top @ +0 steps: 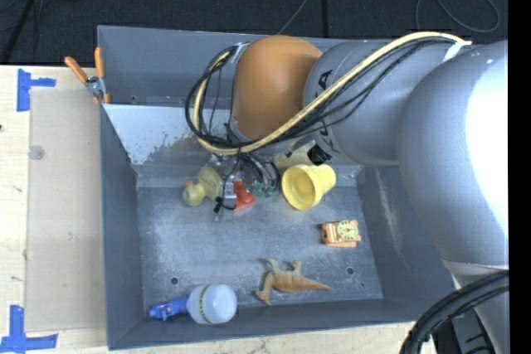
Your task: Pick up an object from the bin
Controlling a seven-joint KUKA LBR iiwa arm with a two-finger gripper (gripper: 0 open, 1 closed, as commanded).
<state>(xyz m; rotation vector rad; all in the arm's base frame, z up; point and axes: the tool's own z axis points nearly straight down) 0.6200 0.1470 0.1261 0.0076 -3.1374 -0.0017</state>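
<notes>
My gripper (226, 196) hangs low in the back middle of the bin, under the arm's orange cover. A small red thing (243, 196) lies right against its fingers on the right, and I cannot tell whether it is between them. A pale yellow-green toy (199, 187) lies just to the left of the fingers. A yellow cup (305, 185) lies on its side a little to the right, mouth toward the front left.
A small orange and yellow block (341, 233) lies at the right. A tan dinosaur figure (286, 282) lies near the front wall. A white ball-shaped thing with a blue end (206, 304) rests in the front left corner.
</notes>
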